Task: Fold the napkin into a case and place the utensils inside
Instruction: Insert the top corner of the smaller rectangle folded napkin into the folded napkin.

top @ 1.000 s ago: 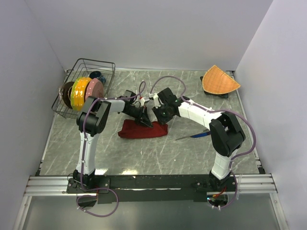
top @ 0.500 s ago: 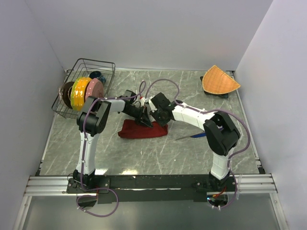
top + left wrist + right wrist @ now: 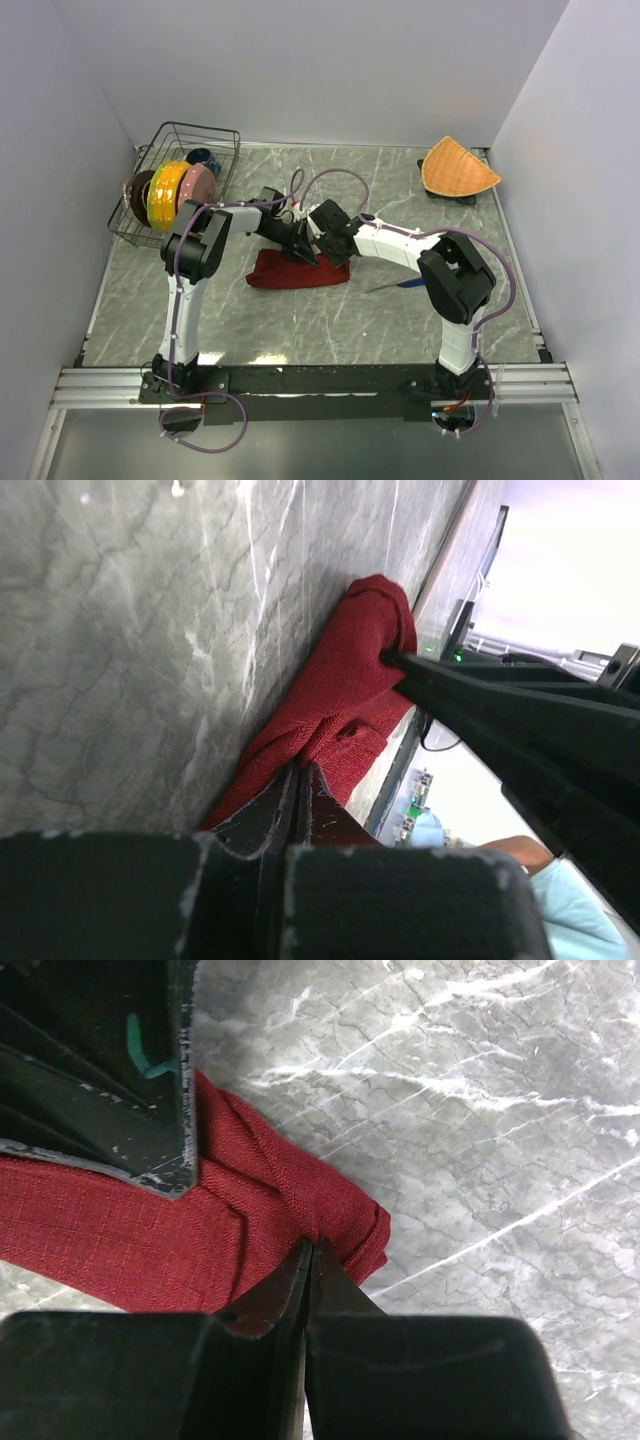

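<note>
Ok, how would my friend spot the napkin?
Look at the middle of the marble table, where both robot arms meet. The napkin is the dark red cloth bunched under them. It is soft and red; the knife beside it is thin and blue.

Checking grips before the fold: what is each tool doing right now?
Left tool: closed, pinching the napkin.
Right tool: closed, pinching the napkin's edge.

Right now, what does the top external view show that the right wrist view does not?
Only top external: the wire rack with plates, the orange mat and the blue knife. Only right wrist: the right claw seen close, shut on a bunched end of the napkin. Both: the napkin, the marble table and the left claw on the cloth.
</note>
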`<action>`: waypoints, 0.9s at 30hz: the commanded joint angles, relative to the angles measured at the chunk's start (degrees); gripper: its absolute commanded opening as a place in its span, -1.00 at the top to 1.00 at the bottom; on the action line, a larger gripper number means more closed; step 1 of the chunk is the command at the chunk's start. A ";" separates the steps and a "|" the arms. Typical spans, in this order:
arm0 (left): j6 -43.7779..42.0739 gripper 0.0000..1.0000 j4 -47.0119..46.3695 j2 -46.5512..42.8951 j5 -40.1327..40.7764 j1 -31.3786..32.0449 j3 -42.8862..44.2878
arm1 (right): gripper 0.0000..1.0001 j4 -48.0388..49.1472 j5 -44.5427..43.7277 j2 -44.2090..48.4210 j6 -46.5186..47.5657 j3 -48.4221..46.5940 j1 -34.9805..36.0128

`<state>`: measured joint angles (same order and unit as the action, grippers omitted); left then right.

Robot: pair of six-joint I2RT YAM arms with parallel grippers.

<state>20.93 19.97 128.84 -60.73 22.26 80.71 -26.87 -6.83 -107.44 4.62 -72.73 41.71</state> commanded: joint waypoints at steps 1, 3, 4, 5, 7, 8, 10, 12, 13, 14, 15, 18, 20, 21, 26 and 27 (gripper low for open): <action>1.83 0.98 -4.67 -4.90 1.50 0.94 0.24 | 1.00 1.65 -1.52 2.50 0.39 1.01 1.61; 2.18 0.99 -5.28 -6.40 0.97 1.56 1.03 | 1.00 2.00 -1.43 2.15 0.21 1.97 1.97; 3.14 0.98 -5.72 -6.67 0.35 1.73 1.12 | 1.00 2.35 -1.34 2.06 0.21 2.15 1.88; 3.59 0.98 -6.34 -6.93 0.35 1.82 1.21 | 1.00 2.53 -1.34 2.23 0.21 2.33 1.88; 3.42 0.99 -5.73 -6.41 0.44 1.82 1.99 | 1.00 3.31 -1.34 2.58 0.30 3.03 1.88; 3.24 0.99 -5.29 -5.53 0.35 1.82 2.35 | 1.00 3.32 -1.26 2.76 0.30 2.94 1.88; 2.54 0.99 -4.85 -4.39 0.52 1.82 3.14 | 1.00 3.58 -1.61 2.93 0.39 2.86 1.97; 2.36 0.99 -4.41 -2.54 0.96 1.82 4.01 | 1.00 3.84 -2.22 3.29 0.47 2.94 1.88; 2.10 0.98 -4.15 -1.75 1.14 1.73 4.37 | 1.00 3.85 -2.31 3.37 0.39 2.86 1.88; 1.66 0.98 -3.62 -0.18 2.10 1.73 4.63 | 1.00 3.76 -2.31 3.46 0.39 2.42 1.88; 0.53 0.98 -3.10 0.62 2.72 1.73 5.07 | 1.00 3.67 -2.57 3.64 0.39 2.24 1.88; -0.10 0.99 -2.56 3.17 4.56 0.86 4.64 | 1.00 3.41 -3.54 4.34 0.04 1.63 1.79; -0.62 0.99 -1.69 4.49 5.70 0.33 4.55 | 1.00 2.97 -3.28 4.87 -0.58 0.75 1.79; -1.06 0.99 -1.60 4.76 6.23 0.15 4.29 | 1.00 2.53 -3.02 4.87 -0.75 0.57 1.62; -1.59 0.98 -0.46 5.90 7.20 -0.02 4.02 | 0.78 0.60 -1.26 5.31 -2.25 -1.53 0.83; -1.77 0.99 -0.37 5.90 7.38 -0.02 4.02 | 0.75 0.25 -0.21 5.83 -3.12 -1.80 0.39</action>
<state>22.17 17.67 131.85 -60.86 22.68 84.88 -25.52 -8.73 -105.47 3.97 -71.11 43.07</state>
